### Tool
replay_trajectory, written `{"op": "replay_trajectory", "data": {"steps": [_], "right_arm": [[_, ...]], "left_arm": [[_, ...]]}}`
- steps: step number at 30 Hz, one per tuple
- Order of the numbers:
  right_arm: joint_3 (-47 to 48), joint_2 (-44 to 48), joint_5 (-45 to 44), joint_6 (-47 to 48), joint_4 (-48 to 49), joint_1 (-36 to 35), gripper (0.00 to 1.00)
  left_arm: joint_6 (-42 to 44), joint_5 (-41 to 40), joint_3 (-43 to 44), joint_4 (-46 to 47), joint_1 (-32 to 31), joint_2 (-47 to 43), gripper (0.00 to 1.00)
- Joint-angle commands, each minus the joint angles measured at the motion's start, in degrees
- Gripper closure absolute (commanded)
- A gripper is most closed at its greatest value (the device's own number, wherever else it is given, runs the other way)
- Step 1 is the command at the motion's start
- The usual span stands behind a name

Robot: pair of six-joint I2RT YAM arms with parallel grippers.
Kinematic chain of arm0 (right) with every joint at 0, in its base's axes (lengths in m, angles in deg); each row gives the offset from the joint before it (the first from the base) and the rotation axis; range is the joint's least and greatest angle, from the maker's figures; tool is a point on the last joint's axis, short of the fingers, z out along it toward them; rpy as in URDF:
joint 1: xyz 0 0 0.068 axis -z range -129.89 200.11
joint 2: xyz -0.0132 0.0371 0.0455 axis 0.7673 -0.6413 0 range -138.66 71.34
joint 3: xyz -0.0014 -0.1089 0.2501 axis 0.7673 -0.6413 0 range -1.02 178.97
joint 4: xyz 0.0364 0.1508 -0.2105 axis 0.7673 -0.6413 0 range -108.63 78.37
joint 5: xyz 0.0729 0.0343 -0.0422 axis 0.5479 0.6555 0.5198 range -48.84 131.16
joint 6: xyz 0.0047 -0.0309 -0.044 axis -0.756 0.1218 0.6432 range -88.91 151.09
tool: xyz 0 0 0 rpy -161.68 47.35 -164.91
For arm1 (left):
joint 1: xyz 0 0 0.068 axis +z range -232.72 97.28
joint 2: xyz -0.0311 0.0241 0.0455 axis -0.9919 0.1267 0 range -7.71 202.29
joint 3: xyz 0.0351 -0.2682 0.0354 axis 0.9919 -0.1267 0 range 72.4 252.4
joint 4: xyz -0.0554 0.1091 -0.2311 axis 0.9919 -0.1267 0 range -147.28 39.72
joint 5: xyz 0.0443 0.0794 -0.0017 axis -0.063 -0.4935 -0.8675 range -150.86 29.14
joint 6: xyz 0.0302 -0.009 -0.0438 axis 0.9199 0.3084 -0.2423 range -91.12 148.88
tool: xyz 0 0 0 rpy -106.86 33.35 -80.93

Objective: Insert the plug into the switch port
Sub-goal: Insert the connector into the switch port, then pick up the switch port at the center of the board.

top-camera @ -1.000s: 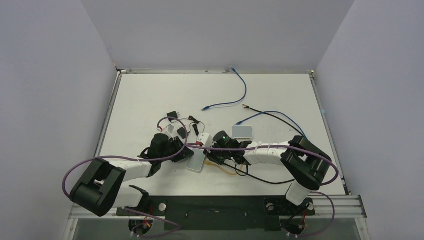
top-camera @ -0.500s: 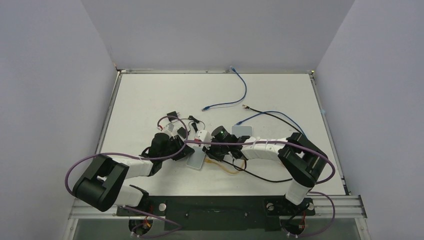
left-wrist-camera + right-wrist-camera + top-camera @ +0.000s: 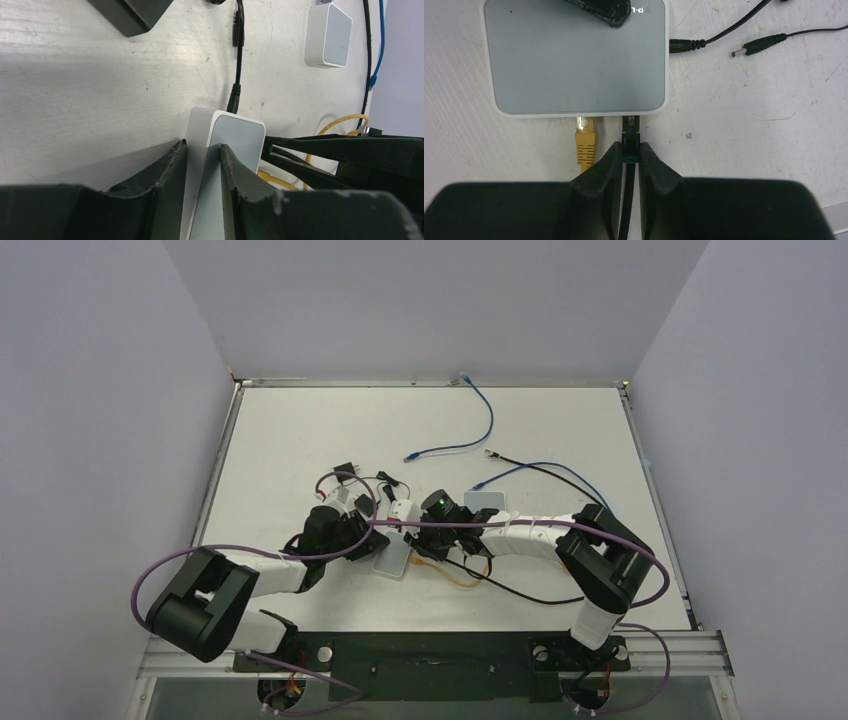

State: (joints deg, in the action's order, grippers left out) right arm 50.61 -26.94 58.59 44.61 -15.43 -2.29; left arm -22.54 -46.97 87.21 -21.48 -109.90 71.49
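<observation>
The switch, a flat white box with a pale grey face [image 3: 574, 55], lies on the table; in the top view the box [image 3: 391, 562] sits between the two arms. My left gripper [image 3: 202, 150] is shut on it, one finger on each broad side. In my right gripper [image 3: 628, 150] is the black plug [image 3: 630, 135], jaws shut on it, cable trailing back between the fingers. The plug's front end meets the box's near narrow edge, beside a yellow plug [image 3: 585, 140] seated there. How deep the black plug sits in the port I cannot tell.
A black barrel plug [image 3: 684, 45] enters the box's side; a loose one [image 3: 759, 47] lies beside it. A second white box [image 3: 327, 35] lies farther off, a black adaptor [image 3: 130, 15] close by. Blue cable [image 3: 482, 420] and black cable [image 3: 540, 472] run across the far half.
My right gripper has barely moved, holding the black plug at the box's edge. The left gripper and the box shifted only slightly.
</observation>
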Motion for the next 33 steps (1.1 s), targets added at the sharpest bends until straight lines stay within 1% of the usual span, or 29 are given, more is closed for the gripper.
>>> {"op": "replay_trajectory", "data": {"steps": [1, 6, 11, 13, 16, 21, 26, 28, 30, 32, 33], "right_arm": [[8.6, 1.1, 12.1, -0.7, 33.8, -2.4, 1.00], [7.2, 2.2, 11.9, -1.1, 34.8, -2.4, 1.00], [8.3, 2.0, 12.3, -1.6, 35.2, -2.6, 1.00], [8.3, 2.4, 12.3, -1.6, 34.9, -2.6, 1.00], [7.4, 3.3, 12.0, -1.3, 33.9, -2.6, 1.00], [2.9, 6.9, 10.7, -0.8, 32.7, -2.6, 1.00], [-0.8, 11.0, 10.1, 0.5, 28.2, -2.8, 1.00], [-2.1, 12.2, 10.6, 1.3, 26.0, -3.2, 1.00], [-3.1, 13.0, 10.9, 1.7, 24.1, -3.6, 1.00], [-4.8, 14.0, 11.0, 1.8, 23.2, -4.0, 1.00], [-5.3, 14.3, 11.0, 1.8, 23.0, -4.2, 1.00]], "left_arm": [[-1.4, 16.9, -2.1, -10.5, -7.5, 3.5, 0.94], [-2.2, 16.5, -2.0, -9.7, -8.9, 3.0, 0.95], [-2.6, 16.1, -1.2, -9.5, -11.2, 3.3, 0.98], [-2.4, 15.7, -0.9, -10.9, -11.2, 2.2, 0.98], [-1.1, 14.1, 0.1, -15.4, -11.1, -0.4, 0.98], [0.2, 12.3, 2.2, -19.8, -11.0, -2.2, 0.96], [0.7, 10.5, 3.2, -23.1, -10.8, -3.8, 0.93], [1.1, 9.2, 3.9, -25.7, -10.5, -5.4, 0.91], [2.0, 7.6, 4.9, -29.5, -10.1, -7.9, 0.86], [3.0, 5.6, 6.1, -34.3, -9.5, -11.7, 0.74], [3.9, 3.8, 6.6, -37.7, -9.3, -13.0, 0.72]]}}
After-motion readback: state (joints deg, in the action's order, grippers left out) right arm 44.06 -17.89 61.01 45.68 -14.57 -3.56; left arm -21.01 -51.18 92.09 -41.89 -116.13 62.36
